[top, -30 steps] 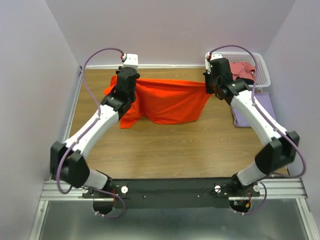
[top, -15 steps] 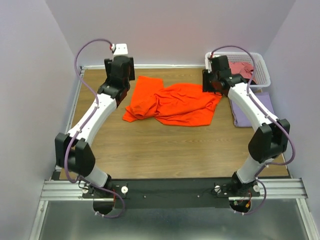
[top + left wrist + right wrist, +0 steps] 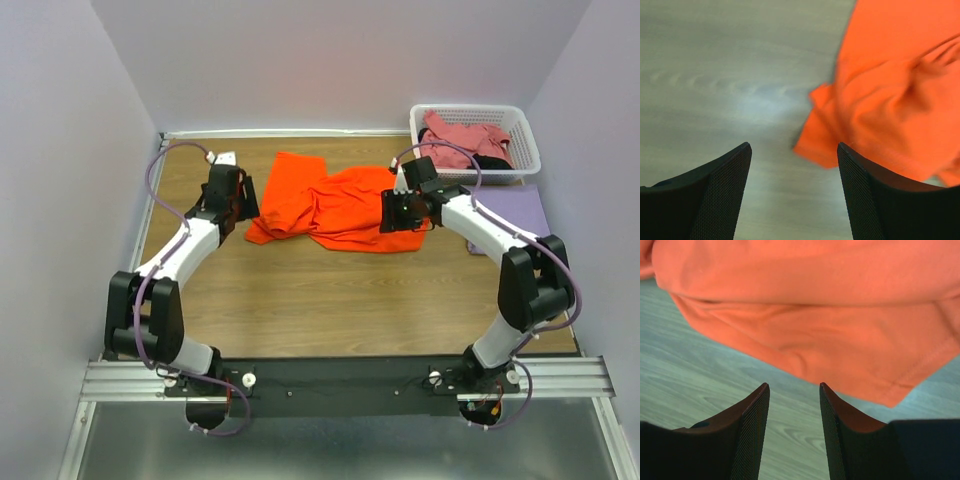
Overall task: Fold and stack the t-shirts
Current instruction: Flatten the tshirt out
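Observation:
The bright orange t-shirt (image 3: pixel 335 205) lies crumpled on the wooden table, with nothing holding it. My left gripper (image 3: pixel 238 200) hangs open just off its left edge. In the left wrist view the gripper (image 3: pixel 794 148) has bare wood between its fingers, and the orange t-shirt (image 3: pixel 890 85) is up to the right. My right gripper (image 3: pixel 398 213) is open at the shirt's right end. In its wrist view the gripper (image 3: pixel 793 386) is over wood, just short of the orange hem (image 3: pixel 815 315). A folded lavender t-shirt (image 3: pixel 525 208) lies at the right. A pink t-shirt (image 3: pixel 465 133) and black cloth (image 3: pixel 492 160) sit in the basket.
The white lattice basket (image 3: pixel 525 150) stands at the back right corner, against the wall. Lilac walls close the table on three sides. Bare wood (image 3: pixel 330 295) stretches from the orange shirt to the arm bases at the near edge.
Both grippers let go of the orange shirt, which was stretched in the air between them and now lies crumpled on the table. Both arms came down and back toward the near side.

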Tool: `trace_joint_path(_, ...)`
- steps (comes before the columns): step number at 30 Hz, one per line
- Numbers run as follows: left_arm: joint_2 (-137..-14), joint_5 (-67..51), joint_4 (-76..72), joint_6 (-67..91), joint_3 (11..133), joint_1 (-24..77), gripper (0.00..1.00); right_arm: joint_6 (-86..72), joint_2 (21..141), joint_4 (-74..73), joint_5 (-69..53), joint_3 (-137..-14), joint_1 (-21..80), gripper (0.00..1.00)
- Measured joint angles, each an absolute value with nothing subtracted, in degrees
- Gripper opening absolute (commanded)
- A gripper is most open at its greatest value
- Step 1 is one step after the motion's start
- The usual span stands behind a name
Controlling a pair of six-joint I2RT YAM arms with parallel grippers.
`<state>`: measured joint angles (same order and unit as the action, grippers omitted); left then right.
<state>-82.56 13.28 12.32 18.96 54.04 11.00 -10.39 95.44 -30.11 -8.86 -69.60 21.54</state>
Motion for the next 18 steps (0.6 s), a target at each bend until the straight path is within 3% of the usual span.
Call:
trace_joint_path(10,-104.51,-0.84,5.87,18.55,75.57,11.84,0.70,-13.98,107.04,-23.97,-9.19,-74.89,21.54,0.51)
trace_joint_path(18,-111.74,-4.62,8.93,18.44,74.91,15.03,0.71,-15.62,110.85,-22.70,-9.21,-75.16,21.54,0.52)
